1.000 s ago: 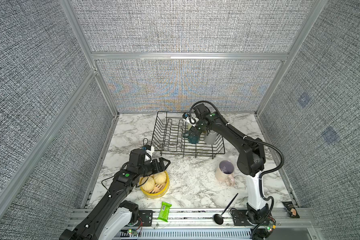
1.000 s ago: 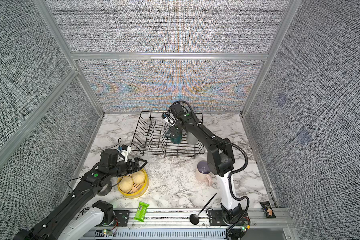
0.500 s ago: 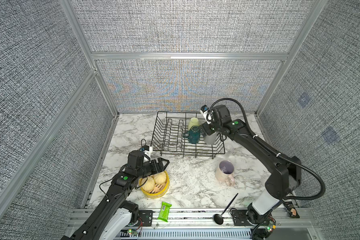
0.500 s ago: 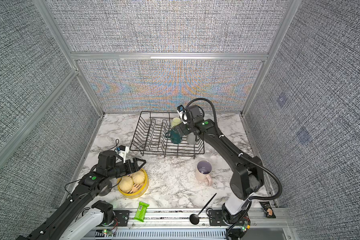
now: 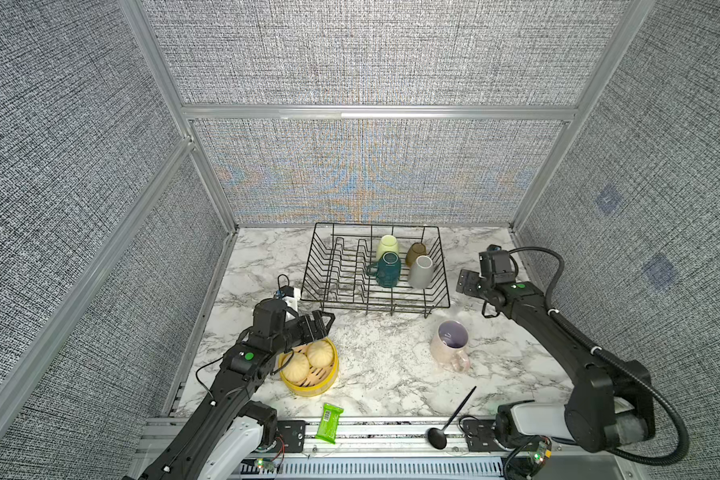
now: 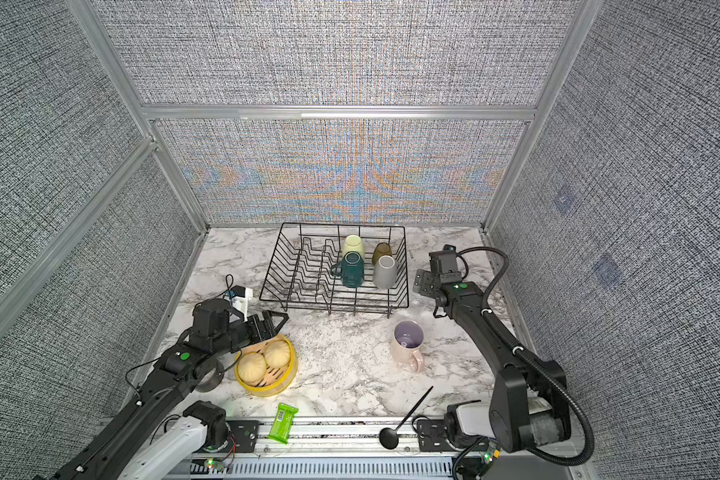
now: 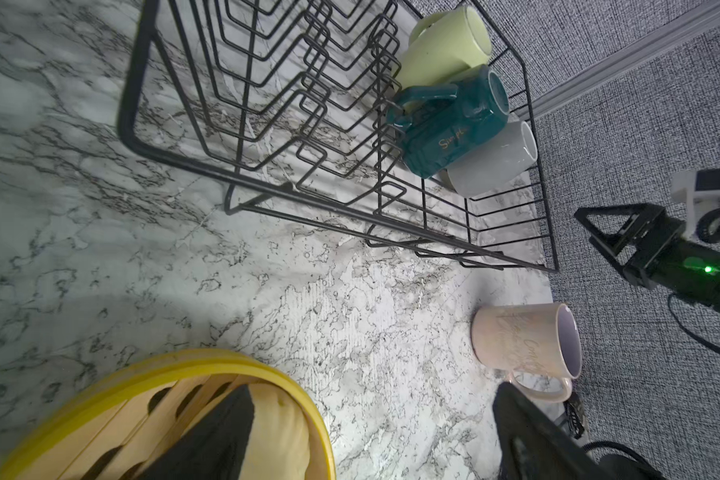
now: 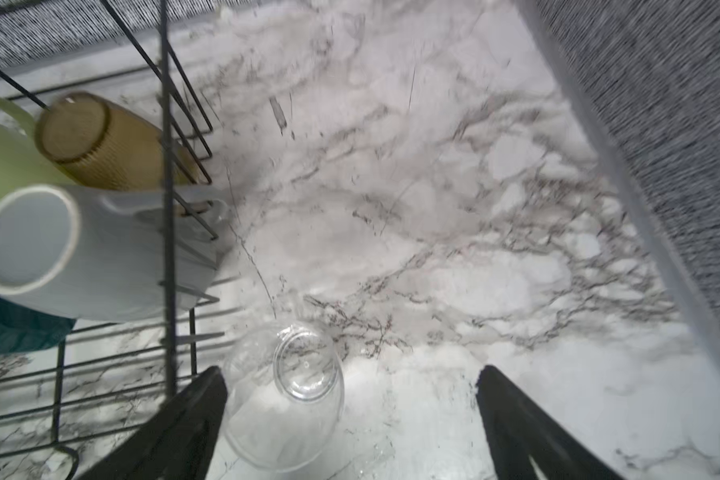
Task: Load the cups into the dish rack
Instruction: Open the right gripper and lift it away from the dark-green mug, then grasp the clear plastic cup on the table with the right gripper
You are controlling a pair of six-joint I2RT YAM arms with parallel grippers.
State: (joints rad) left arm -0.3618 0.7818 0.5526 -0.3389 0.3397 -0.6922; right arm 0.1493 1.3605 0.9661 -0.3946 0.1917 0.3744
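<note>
Right wrist view has the right claw spread wide and empty over the clear glass on the counter just outside the dish rack, pink mug not yet loaded; closing here, one finger could snag rack wire or tip the slippery glass.

Motion blur smears the right wrist view, where the dark teal ceramic mug and pale green ceramic mug run off the edge — only slivers show. The left wrist view's border cuts the round yellow steamer basket, and one finger of the left gripper covers part of a cream bun. The clear glass tumbler is too faint to make out in both top views.
</note>
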